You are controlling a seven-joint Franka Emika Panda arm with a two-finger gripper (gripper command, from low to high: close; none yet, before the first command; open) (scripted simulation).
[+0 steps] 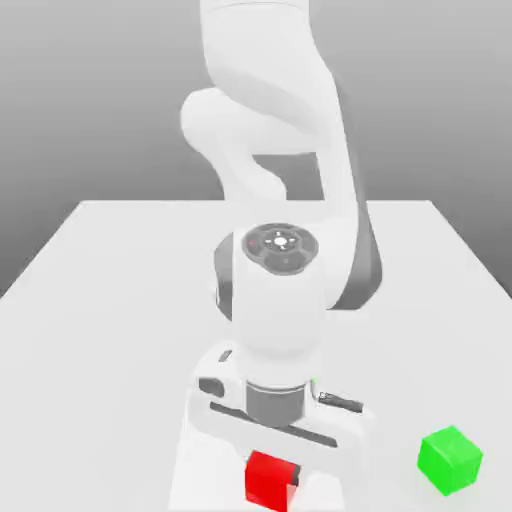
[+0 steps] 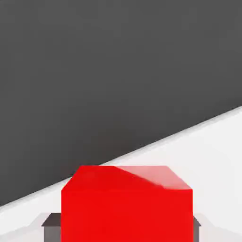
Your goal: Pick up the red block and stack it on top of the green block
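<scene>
Nearest in the hand view, a glossy, solid red cube-shaped block (image 2: 126,215) is presented with its front face and its foreshortened upper face exposed; the latter is crossed by a diagonal boundary between deeper and paler red. The block is grasped by the two-finger gripper (image 2: 124,230), one dark grey, square-edged fingertip (image 2: 52,229) being set against each of two opposite sides. Behind the block, the smooth white tabletop (image 2: 208,156) is bounded by a straight, pale grey edge, beyond which a flat, dark grey surface (image 2: 118,85) is seen.

In the exterior view, the grasp is seen from outside: the red block is held beneath the white, rounded hand housing (image 1: 280,415), and part of a dark finger is seen beside its upper corner. A bright green cube-shaped block (image 1: 450,460) is located on the tabletop, toward the exterior view's right, well apart from the red block; its top and two side faces are exposed. The hand housing is marked by a long, dark slot and is joined to a dark grey cylindrical collar (image 1: 275,402). Above these, the smooth white arm (image 1: 280,310) is capped by a dark grey disc (image 1: 281,247), on which small pale marks are borne, too small to be read. Farthest away, the tabletop is backed by a plain grey gradient.
</scene>
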